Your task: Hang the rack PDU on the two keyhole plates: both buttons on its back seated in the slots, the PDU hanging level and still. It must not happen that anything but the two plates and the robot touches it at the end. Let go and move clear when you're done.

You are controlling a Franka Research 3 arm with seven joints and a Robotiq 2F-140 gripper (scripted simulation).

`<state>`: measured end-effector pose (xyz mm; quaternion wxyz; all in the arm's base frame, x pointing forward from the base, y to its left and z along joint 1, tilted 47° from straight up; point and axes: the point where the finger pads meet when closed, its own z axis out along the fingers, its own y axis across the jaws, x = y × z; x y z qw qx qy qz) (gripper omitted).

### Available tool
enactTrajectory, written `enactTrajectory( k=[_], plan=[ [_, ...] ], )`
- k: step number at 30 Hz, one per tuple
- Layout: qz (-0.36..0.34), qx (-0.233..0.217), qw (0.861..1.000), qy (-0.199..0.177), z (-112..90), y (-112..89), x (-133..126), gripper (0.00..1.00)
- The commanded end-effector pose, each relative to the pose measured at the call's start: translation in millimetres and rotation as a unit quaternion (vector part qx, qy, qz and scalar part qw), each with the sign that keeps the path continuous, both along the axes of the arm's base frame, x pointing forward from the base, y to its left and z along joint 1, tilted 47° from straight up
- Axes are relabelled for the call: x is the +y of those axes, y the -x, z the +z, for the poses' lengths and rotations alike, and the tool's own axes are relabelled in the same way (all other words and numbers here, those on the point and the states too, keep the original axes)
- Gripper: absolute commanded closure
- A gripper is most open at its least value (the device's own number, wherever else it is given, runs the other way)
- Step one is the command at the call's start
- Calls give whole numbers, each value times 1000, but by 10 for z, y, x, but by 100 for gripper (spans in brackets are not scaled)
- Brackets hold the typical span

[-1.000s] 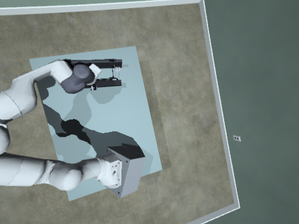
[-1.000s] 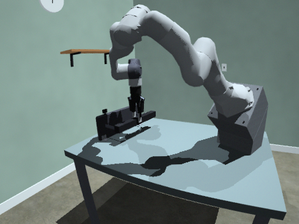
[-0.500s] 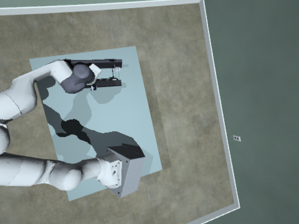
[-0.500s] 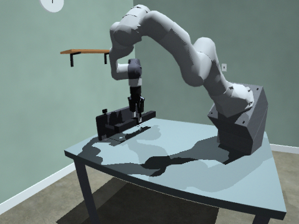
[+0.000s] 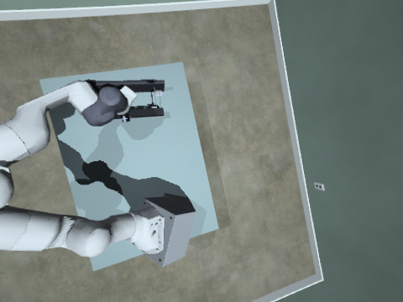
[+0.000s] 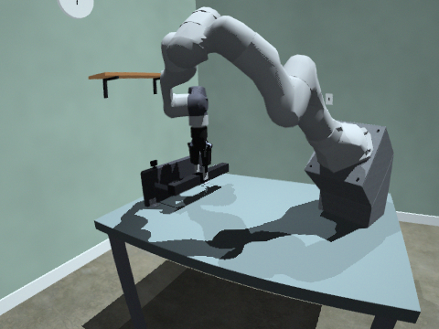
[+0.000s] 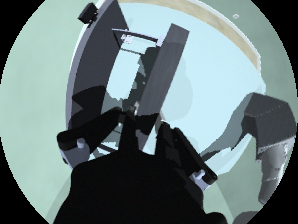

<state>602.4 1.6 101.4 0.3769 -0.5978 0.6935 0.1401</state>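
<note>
The rack PDU [image 6: 197, 178] is a long dark bar. My gripper [image 6: 201, 170] is shut on it from above, near its middle, and holds it roughly level a little above the table, with its shadow below. It also shows in the top view [image 5: 144, 111] and in the wrist view [image 7: 162, 70]. The dark upright back panel [image 6: 157, 180] that carries the keyhole plates stands just behind the PDU, parallel to it, with a gap between them. The panel shows as a bar from above [image 5: 126, 85] and at the left in the wrist view [image 7: 93, 76]. The slots and the buttons are too small to make out.
The robot's grey base [image 6: 357, 178] stands at the table's right side. The panel is close to the table's far left edge [image 6: 98, 224]. A wooden wall shelf [image 6: 125, 76] hangs behind the arm.
</note>
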Motion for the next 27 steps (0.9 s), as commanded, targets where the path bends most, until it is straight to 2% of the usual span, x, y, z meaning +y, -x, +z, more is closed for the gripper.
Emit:
enactTrajectory(
  k=[1,27],
  plan=[
    [-4,0,1000,1,9,-22,-30,100],
    [-4,1,1000,1,-73,-65,49,100]
  ],
)
